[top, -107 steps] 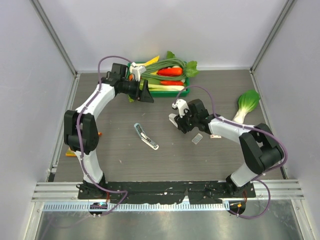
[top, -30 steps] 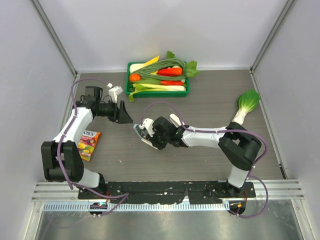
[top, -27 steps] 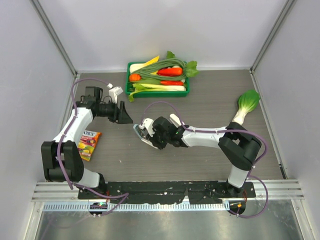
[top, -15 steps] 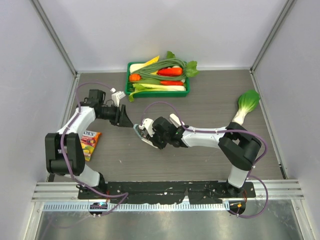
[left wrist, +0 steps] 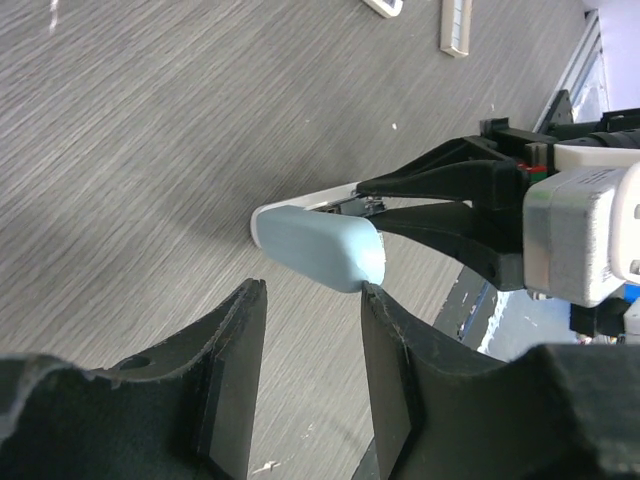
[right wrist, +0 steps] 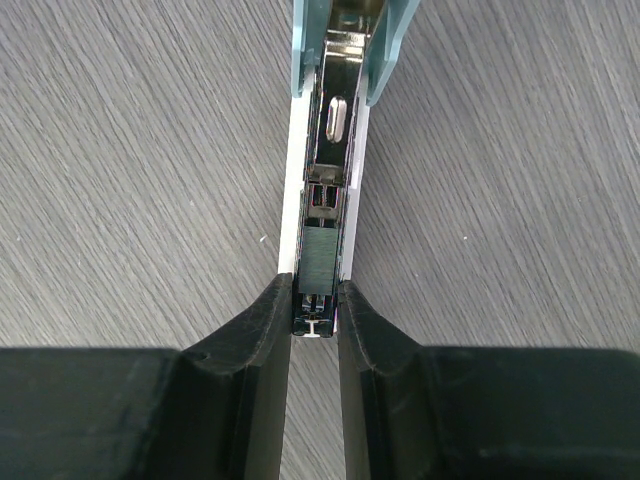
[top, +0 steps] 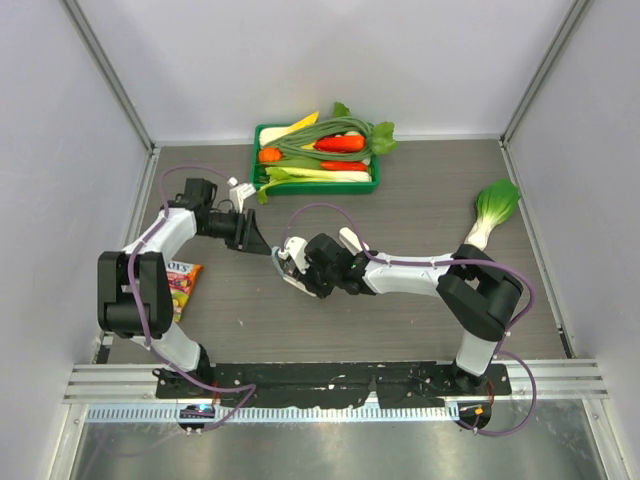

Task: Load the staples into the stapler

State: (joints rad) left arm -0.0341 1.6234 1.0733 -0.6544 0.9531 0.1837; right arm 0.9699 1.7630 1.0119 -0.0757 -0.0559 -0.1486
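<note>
Stapler lies on the dark wood-grain desk, left of centre, between the two arms. It is opened up: in the right wrist view the pale blue top sits at the far end and the bare metal channel runs down over the white base toward the camera.

The right claw is clenched on the stapler. Its two black fingers press either side of the near end of the channel and base. From the left wrist camera the same claw shows as dark prongs pinching the far end of the stapler.

The left claw is at the opposite end with its jaws parted (not clamped). The rounded blue tip sits just at the mouth of the claw. One finger touches the tip's corner, and bare desk shows between the tip and the other finger.

Two small whitish pieces lie on the desk well beyond the stapler; they are too small and cut off to tell whether they are the staples.

A green tray of vegetables stands at the far edge of the desk. A bok choy lies at the right side, and a colourful candy bag lies by the left arm.
</note>
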